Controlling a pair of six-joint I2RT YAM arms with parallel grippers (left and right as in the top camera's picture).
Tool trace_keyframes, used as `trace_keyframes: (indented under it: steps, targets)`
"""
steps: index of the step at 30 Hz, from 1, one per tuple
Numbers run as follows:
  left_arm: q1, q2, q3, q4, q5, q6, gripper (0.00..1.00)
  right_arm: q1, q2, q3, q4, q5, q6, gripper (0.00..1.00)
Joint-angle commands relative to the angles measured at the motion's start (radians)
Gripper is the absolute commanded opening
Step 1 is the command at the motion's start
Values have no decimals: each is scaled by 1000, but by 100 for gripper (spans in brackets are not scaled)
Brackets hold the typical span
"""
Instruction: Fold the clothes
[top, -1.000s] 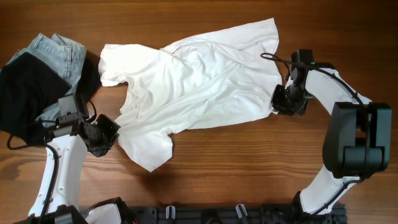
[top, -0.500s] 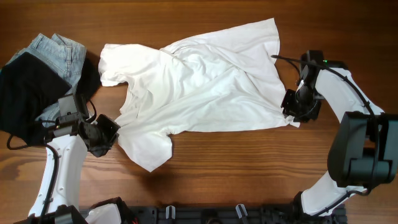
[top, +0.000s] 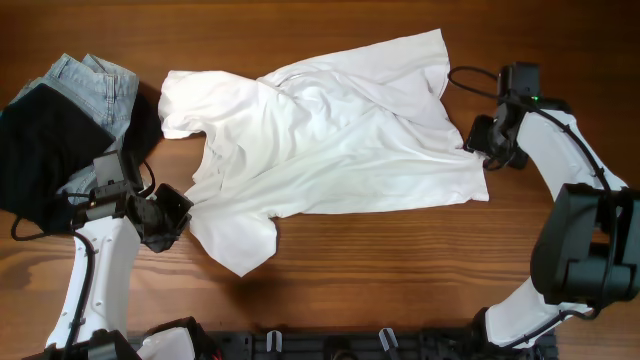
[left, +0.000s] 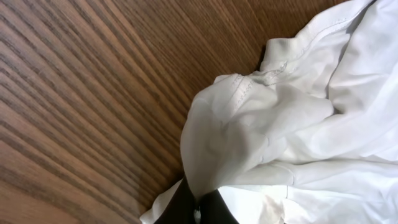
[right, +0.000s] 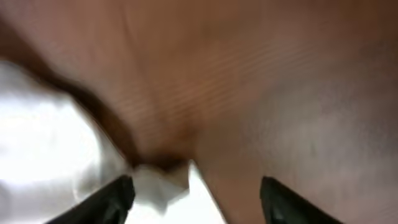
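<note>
Pinching a bunched fold of the white T-shirt (left: 261, 124), the left gripper (left: 198, 211) was seen at the bottom edge of the left wrist view, its dark jaws pressed together with cloth caught between them. A stitched hem curled over the top of the gathered fabric, and bare wood grain ran away to the left of it.

From overhead, that grip sat at the shirt's lower left edge, beside a loose flap that hung toward the near side of the wooden table (top: 400, 280).

The right gripper (right: 199, 194) stood wide apart in a blurred right wrist view, one of its fingers (right: 115, 199) at each side of the frame. A small white corner of cloth lay on the wood between them; whether either finger touched it could not be told. Overhead, this gripper was at the shirt's right edge, about halfway along that side.

The shirt lay spread but rumpled across the middle of the table, with one sleeve at the upper left, a corner reaching toward the far edge at the upper right, and its lower right corner drawn out flat. Creases ran diagonally through its center.

At the table's left end, a black garment (top: 40, 150) was heaped against a light-blue denim piece (top: 95, 80), both just beside the shirt's sleeve.
</note>
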Motion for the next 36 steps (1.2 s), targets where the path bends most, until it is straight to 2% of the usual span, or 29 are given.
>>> trace_keyframes:
  steps: [1, 3, 5, 7, 12, 13, 15, 16, 17, 22, 26, 32, 33, 34, 36]
  targets:
    - [6, -3, 10, 3, -17, 23, 6, 3, -21, 14, -173, -56, 11, 71]
    - [6, -3, 10, 3, -17, 23, 6, 2, -21, 12, -290, -94, 33, 71]
    - [6, -3, 10, 3, -18, 23, 6, 3, -21, -5, -275, -167, 35, 71]
    - [6, -3, 10, 3, -17, 23, 6, 3, -20, -62, -169, -259, 35, 72]
    - [6, -3, 10, 3, -17, 23, 6, 3, -19, -225, 54, -280, 97, 69]
    - [6, -3, 10, 3, -17, 23, 6, 3, -19, -231, 70, -285, 109, 60]
    - [6, -3, 10, 3, -17, 23, 6, 3, -19, -231, 77, -303, 109, 33]
    - [6, -3, 10, 3, -17, 23, 6, 3, -19, -231, 75, -303, 109, 16]
    - [6, -3, 10, 3, -17, 23, 5, 3, -19, -231, 68, -302, 105, 4]
    - [6, -3, 10, 16, -16, 23, 4, 2, -26, -193, 2, -282, 73, 4]
    - [6, -3, 10, 50, 25, 75, 4, 2, -45, -141, -61, -245, 68, 4]
    - [6, -3, 10, 49, 97, 76, 4, 2, -45, -141, -66, -245, 64, 4]
    - [6, -3, 10, 54, 123, 102, 4, 2, -45, -141, -69, -246, 60, 4]
    - [6, -11, 21, 87, 242, 191, 4, 2, -55, -137, -72, -293, 0, 4]
    - [6, -44, 115, 93, 272, 264, 4, -4, -108, -68, -140, -317, -46, 4]
